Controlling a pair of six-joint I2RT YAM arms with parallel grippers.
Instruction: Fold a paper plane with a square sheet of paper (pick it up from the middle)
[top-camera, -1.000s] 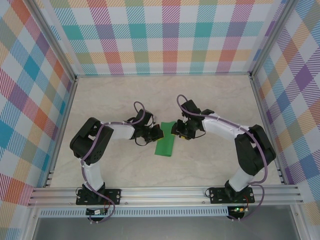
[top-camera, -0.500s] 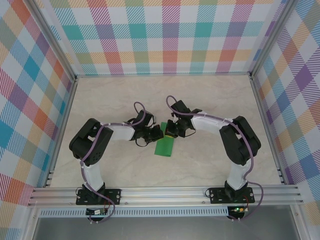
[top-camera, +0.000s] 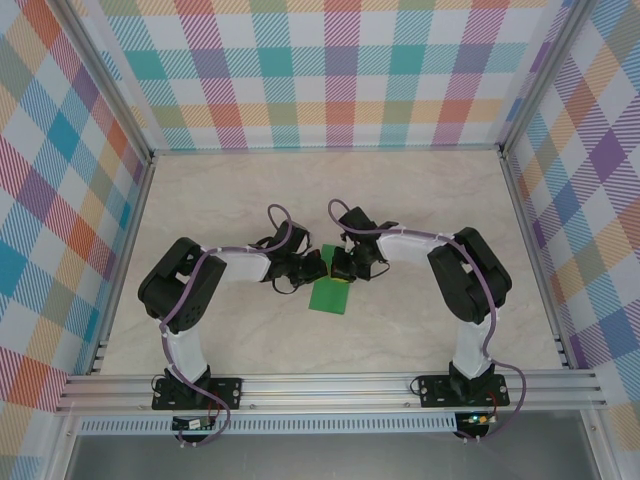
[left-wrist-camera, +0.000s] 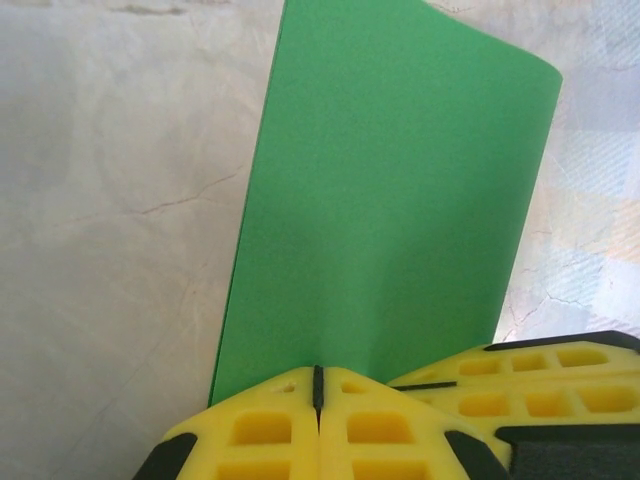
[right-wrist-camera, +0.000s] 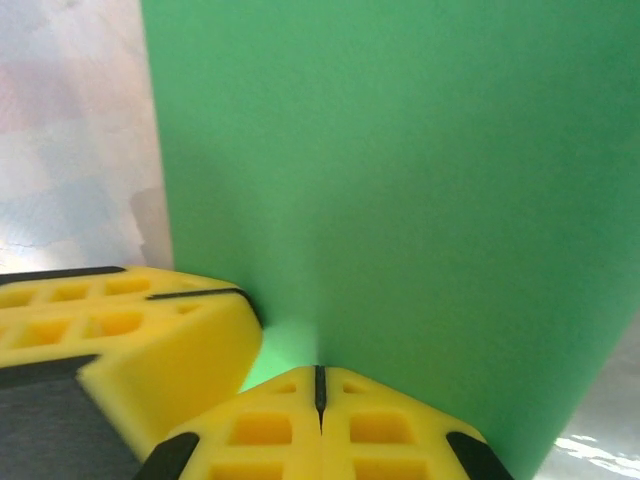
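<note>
The square sheet of paper (top-camera: 330, 293) lies on the table as a bright-green folded strip. In the left wrist view it (left-wrist-camera: 390, 200) stretches away from my fingertips, and it (right-wrist-camera: 400, 180) does the same in the right wrist view. My left gripper (top-camera: 317, 268) is shut, its yellow tips (left-wrist-camera: 318, 372) set down on the middle of the strip with no paper seen between the jaws. My right gripper (top-camera: 341, 268) is shut too, its tips (right-wrist-camera: 320, 372) on the same part, right beside the left one. Each wrist view also catches the other gripper's yellow fingers (left-wrist-camera: 530, 375) (right-wrist-camera: 120, 310).
The pale marbled table (top-camera: 420, 200) is walled by checked panels on three sides, with an aluminium rail (top-camera: 330, 385) along the near edge by the arm bases. Bare tabletop surrounds the paper.
My right gripper has swung left across the paper's middle, closed, and now sits against the left gripper. The left arm and the paper have stayed put.
</note>
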